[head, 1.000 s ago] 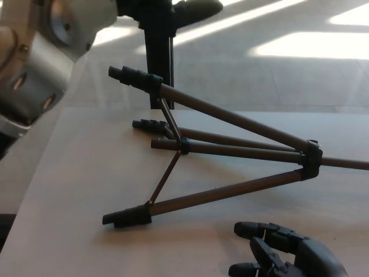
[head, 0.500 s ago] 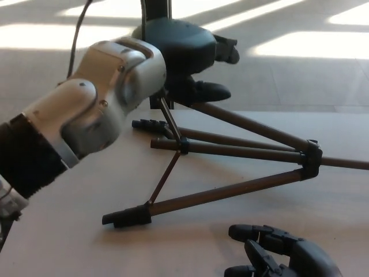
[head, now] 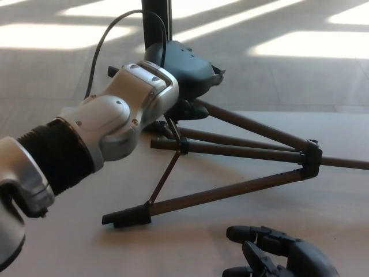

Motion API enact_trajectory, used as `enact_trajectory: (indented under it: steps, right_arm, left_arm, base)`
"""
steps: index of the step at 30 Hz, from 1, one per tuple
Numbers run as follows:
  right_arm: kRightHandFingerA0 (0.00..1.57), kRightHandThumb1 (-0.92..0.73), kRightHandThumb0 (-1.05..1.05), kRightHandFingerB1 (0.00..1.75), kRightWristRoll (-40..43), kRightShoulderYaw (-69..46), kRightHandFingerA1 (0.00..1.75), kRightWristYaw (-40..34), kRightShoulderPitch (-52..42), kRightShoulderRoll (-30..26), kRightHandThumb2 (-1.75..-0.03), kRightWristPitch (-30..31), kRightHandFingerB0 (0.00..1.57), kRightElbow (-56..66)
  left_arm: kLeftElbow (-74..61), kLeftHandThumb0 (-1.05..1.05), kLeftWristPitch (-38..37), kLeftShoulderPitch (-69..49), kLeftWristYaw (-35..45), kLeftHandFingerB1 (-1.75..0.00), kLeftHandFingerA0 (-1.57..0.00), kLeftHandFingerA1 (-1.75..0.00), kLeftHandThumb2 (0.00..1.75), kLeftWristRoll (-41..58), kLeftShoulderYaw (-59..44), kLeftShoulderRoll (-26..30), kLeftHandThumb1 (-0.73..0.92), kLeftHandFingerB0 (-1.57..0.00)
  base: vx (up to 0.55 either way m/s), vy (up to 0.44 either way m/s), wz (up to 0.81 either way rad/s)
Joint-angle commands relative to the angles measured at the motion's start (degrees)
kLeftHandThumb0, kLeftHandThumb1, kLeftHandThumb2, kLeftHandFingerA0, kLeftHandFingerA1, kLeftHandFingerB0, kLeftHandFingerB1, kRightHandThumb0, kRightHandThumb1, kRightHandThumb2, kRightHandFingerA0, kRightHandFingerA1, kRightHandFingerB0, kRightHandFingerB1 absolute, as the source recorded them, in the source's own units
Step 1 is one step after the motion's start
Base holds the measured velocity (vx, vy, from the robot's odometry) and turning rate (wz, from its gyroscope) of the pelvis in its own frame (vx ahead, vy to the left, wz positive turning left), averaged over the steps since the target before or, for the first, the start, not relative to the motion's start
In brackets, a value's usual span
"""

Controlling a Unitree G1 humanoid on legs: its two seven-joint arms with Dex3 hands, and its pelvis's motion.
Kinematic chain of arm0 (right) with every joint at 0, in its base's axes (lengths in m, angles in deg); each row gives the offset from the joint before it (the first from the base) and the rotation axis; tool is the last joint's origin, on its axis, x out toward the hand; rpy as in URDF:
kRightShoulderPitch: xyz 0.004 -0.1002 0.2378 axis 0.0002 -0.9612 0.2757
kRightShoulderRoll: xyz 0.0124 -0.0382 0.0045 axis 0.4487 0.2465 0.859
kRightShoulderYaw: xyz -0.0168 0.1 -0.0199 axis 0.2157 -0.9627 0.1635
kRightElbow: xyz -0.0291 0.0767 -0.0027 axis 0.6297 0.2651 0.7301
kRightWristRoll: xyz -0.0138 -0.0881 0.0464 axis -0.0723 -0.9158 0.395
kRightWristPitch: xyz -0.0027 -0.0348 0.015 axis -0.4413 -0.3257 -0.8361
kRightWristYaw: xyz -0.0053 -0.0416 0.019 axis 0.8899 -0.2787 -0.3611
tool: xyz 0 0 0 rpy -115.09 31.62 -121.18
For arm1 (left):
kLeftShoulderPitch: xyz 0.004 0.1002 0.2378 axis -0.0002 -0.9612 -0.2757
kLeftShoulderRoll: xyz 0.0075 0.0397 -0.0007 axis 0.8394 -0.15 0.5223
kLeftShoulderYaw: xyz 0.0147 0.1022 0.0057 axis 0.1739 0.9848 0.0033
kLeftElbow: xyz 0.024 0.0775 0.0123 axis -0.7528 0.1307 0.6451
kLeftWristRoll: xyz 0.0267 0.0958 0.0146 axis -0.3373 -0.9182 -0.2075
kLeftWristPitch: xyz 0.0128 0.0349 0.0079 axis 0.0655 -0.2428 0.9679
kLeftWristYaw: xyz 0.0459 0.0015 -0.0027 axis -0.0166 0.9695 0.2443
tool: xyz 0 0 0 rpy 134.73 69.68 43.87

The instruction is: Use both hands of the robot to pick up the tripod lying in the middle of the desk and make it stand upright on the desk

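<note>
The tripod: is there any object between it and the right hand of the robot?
Nothing visible. Only bare desk lies between the right hand, low at the near edge, and the tripod's nearest leg. The left hand is already at the upper leg's far end.

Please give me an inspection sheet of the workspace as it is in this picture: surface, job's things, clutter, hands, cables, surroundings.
Surface: pale desk, bare where visible.
Job's things: tripod lying on its side, legs spread, feet toward the left, not yet upright.
Clutter: nothing seen.
Hands: left hand over the raised upper leg near its foot end, grip hidden; right hand at the bottom edge, fingers apart, holding nothing, clear of the tripod.
Cables: black cable arching above the left forearm.
Surroundings: sunlit floor and a dark post behind the desk.
</note>
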Motion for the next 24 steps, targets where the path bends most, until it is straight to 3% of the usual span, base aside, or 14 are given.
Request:
enact_trajectory:
  steps: [1, 2, 4, 5, 6, 7, 9, 17, 18, 20, 21, 23, 24]
  right_arm:
    - [0.7, -0.7, -0.69, 0.52, -1.78, -0.75, 0.77, -3.15, -0.97, 1.47, -0.61, 0.12, 0.63, -0.83]
    - [0.7, -0.7, -0.69, 0.52, -1.65, -0.71, 0.77, -3.68, -1.13, 1.98, -0.61, 0.83, 0.64, -0.52]
    - [0.68, -0.71, -0.69, 0.52, -1.83, -0.34, 0.78, -3.62, -1.26, 1.97, -0.61, 0.9, 0.63, -0.33]
    - [0.69, -0.71, -0.69, 0.52, -1.99, -0.21, 0.79, -3.64, -1.4, 2.03, -0.61, 0.53, 0.63, -0.36]
    - [0.69, -0.71, -0.69, 0.52, -2.05, -0.17, 0.79, -3.67, -1.45, 2.07, -0.61, 0.38, 0.63, -0.37]
    - [0.68, -0.71, -0.69, 0.52, -2.13, 0.02, 0.8, -3.21, -1.55, 1.91, -0.61, -0.39, 0.63, -0.77]
    - [0.71, -0.71, -0.69, 0.52, -2.64, 0.51, 0.81, -3.29, -1.17, 1.94, -0.61, -0.94, 0.64, -1.19]
    - [0.66, -0.72, -0.69, 0.51, -2.54, 0.78, 0.81, -1.37, -0.88, 1.26, -0.62, -2.65, 0.61, -1.8]
    - [0.67, -0.73, -0.69, 0.51, -3.01, 1.09, 0.8, -0.62, -0.77, 0.79, -0.62, -4.13, 0.61, -2.35]
    - [0.68, -0.73, -0.69, 0.51, -3.18, 1.24, 0.8, -0.43, -0.36, 1.03, -0.62, -4.93, 0.61, -2.95]
    - [0.68, -0.74, -0.69, 0.5, -3.27, 1.37, 0.79, -0.36, -0.33, 0.9, -0.62, -4.86, 0.61, -2.79]
    - [0.66, -0.73, -0.7, 0.52, -3.32, 1.43, 0.79, -0.07, -0.29, 0.8, -0.62, -5.34, 0.63, -2.92]
    - [0.66, -0.74, -0.7, 0.54, -3.46, 1.59, 0.79, 0.1, -0.2, 0.83, -0.62, -5.87, 0.65, -3.11]
  left_arm:
    - [9.66, -0.91, -5.88, 7.47, -10.95, -0.35, -0.04, -0.47, 0.59, -21.27, 7.57, -3.76, 0.63, -0.12]
    - [9.91, -0.92, -5.37, 7.14, -11.12, -0.38, -0.03, -0.4, 0.95, -21.86, 8.13, -3.94, 0.53, -0.1]
    - [10.83, -0.93, -4.92, 6.48, -12.55, -0.37, -0.03, -0.36, 0.96, -21.78, 8.17, -4.42, 0.54, -0.11]
    - [11.62, -0.95, -4.11, 6.18, -13.13, -0.35, 0.0, -0.41, 0.6, -22.02, 8.41, -5.05, 0.6, -0.08]
    - [12.08, -0.95, -3.82, 6.08, -13.4, -0.35, 0.0, -0.41, 0.6, -22.19, 8.5, -5.38, 0.6, -0.08]
    - [12.84, -0.87, -3.25, 5.78, -14.15, -0.34, -0.02, -0.22, 0.96, -22.23, 8.47, -5.95, 0.49, -0.08]
    - [13.95, -0.9, -1.52, 4.97, -15.14, -0.28, -0.01, -0.13, 0.96, -22.21, 8.16, -7.06, 0.5, -0.04]
    - [16.59, -0.81, 1.06, 1.03, -15.22, -0.22, 0.0, -0.28, 0.92, -18.48, 2.85, -13.12, 0.43, 0.0]
    - [16.49, -0.86, 1.46, 0.29, -12.77, -0.09, 0.0, -0.19, 0.94, -16.12, 0.87, -15.32, 0.48, -0.12]
    - [16.79, -0.86, 0.93, -0.16, -12.02, -0.08, 0.0, -0.21, 0.94, -16.75, -0.59, -16.08, 0.47, -0.11]
    - [16.65, -0.98, 1.03, -0.53, -11.56, -0.29, 0.0, -0.25, 0.65, -16.44, -1.54, -16.59, 0.55, 0.0]
    - [16.52, -0.96, 1.2, -1.33, -10.6, -0.28, 0.0, -0.23, 0.66, -16.37, -2.96, -17.81, 0.51, 0.0]
    - [16.49, -0.8, 0.99, -1.68, -9.73, -0.16, 0.0, -0.25, 0.91, -16.63, -3.69, -18.24, 0.4, 0.0]
  base:
    - [0.0, 0.0, 0.0]
    - [0.0, 0.0, 0.0]
    - [0.0, 0.0, 0.0]
    - [0.0, 0.0, 0.0]
    - [0.0, 0.0, 0.0]
    - [0.0, 0.0, 0.0]
    - [0.0, 0.0, 0.0]
    - [0.0, 0.0, 0.0]
    - [0.0, 0.0, 0.0]
    - [0.0, 0.0, 0.0]
    - [0.0, 0.0, 0.0]
    - [0.0, 0.0, 0.0]
    - [0.0, 0.0, 0.0]
